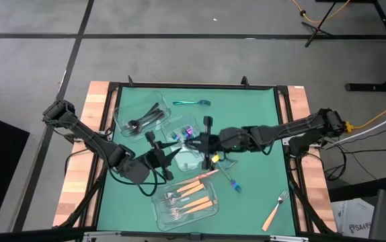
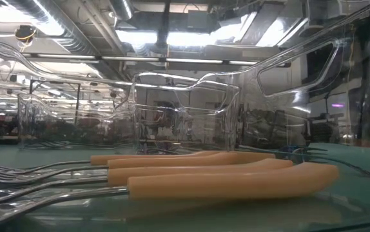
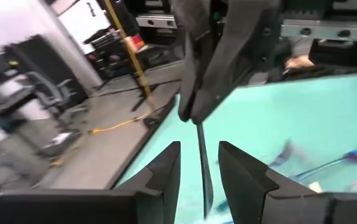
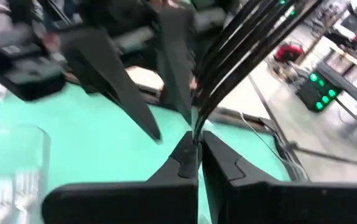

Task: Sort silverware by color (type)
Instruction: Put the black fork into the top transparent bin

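A black fork (image 4: 241,43) is held in the air over the table's middle by my shut right gripper (image 1: 205,142) (image 4: 197,146). My left gripper (image 1: 168,153) (image 3: 199,171) faces it from the left, open. Its two fingers stand on either side of the fork's slim handle (image 3: 203,174), with gaps showing. Other black utensils (image 1: 142,121) lie in the far-left clear container. Iridescent ones (image 1: 185,129) lie in the middle container. Orange-handled forks (image 1: 187,196) (image 2: 223,177) lie in the near one. My right gripper pinches the black fork between its two fingertips at the neck just below the tines (image 4: 198,127). The tines fan out past the fingers, and the handle (image 3: 201,149) runs on toward my left gripper. The fork is lifted clear of the table.
Loose on the green mat lie a teal fork (image 1: 193,103) near the far edge, an iridescent piece (image 1: 232,180) and an orange-handled one (image 1: 203,175) near the middle, and an orange-handled fork (image 1: 277,210) at the near right. The three clear containers crowd the mat's left half.
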`<action>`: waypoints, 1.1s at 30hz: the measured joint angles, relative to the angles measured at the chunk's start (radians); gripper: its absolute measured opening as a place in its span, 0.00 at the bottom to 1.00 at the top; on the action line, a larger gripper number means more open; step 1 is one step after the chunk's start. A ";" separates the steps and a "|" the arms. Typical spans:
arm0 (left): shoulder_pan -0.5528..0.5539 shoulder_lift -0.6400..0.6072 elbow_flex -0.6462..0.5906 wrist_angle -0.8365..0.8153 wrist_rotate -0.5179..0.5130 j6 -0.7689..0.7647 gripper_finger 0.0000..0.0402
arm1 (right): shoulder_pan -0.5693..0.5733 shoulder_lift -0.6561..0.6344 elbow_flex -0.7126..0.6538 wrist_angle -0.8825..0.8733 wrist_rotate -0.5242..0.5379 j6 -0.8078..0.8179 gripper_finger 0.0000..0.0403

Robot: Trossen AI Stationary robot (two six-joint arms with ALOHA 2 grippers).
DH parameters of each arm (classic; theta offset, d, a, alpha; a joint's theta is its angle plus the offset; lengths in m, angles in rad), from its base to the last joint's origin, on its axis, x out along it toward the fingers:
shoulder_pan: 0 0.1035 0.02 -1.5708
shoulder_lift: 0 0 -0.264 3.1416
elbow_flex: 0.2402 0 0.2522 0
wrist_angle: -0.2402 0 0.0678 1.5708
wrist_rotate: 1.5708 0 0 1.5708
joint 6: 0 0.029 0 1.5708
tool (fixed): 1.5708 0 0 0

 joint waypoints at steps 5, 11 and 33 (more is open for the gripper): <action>0.000 0.000 0.000 -0.060 -0.037 0.000 0.26 | -0.086 0.000 0.000 -0.042 -0.035 -0.003 0.00; 0.000 0.000 0.000 -0.079 0.055 -0.036 0.26 | -0.216 0.000 0.000 -0.031 -0.114 -0.034 0.00; -0.013 0.000 0.000 -0.375 0.638 -0.550 0.26 | -0.464 0.346 0.600 -0.163 -0.370 -0.216 0.00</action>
